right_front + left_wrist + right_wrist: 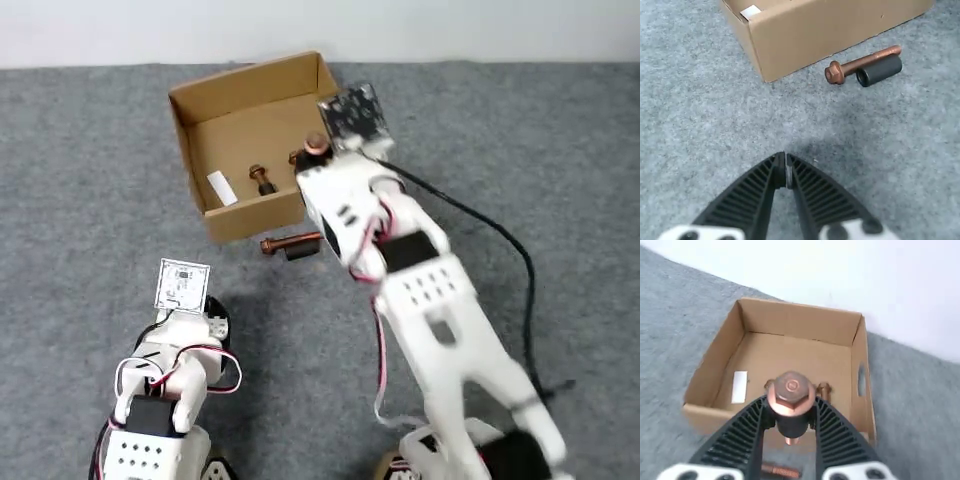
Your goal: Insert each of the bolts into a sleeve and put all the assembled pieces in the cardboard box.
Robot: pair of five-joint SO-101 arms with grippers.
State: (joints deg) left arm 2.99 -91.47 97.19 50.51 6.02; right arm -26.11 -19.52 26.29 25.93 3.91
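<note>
My right gripper [790, 409] is shut on a copper bolt [790, 392] seated in a black sleeve [788, 424]. It holds the piece above the near wall of the cardboard box [790, 320], head towards the camera. In the high view this bolt [317, 147] hangs over the box's [200, 95] right side. Two assembled pieces [262, 181] lie on the box floor. A loose bolt [862, 61] and a loose black sleeve [879, 71] lie side by side on the carpet just outside the box [830, 25]. My left gripper [785, 167] is shut and empty, low over the carpet, short of them.
A white label [739, 386] lies on the box floor. Grey carpet covers the table. The left arm [170, 370] sits at the near left, the right arm [440, 310] stretches from the near right towards the box. A black cable [515, 250] runs along the right.
</note>
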